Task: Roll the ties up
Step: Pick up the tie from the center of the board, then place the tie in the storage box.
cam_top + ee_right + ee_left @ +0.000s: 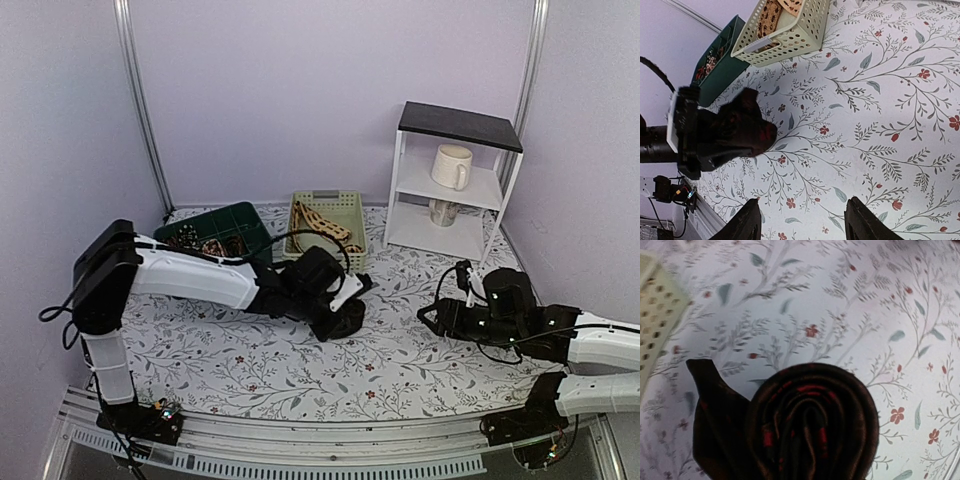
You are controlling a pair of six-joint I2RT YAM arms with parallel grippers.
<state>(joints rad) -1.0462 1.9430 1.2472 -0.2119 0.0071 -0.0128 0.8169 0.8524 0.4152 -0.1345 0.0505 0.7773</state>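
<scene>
Left fingers (pixel 720 152) pinch rolled dark tie (pixel 812 422) against uncoiling, 6 o'clock of beige basket (pixel 352 225) — right fingers (pixel 747 220) wide, empty.

A table (pixel 400 345) covered in a white cloth printed with grey sprigs and small red flowers. At its far edge stand a green bin (pixel 222 222) at eleven o'clock, a cream perforated basket (pixel 345 212) at twelve just beside it, and a white shelf unit (pixel 432 236) at two. A dark rolled tie (pixel 345 322) lies near the centre.
</scene>
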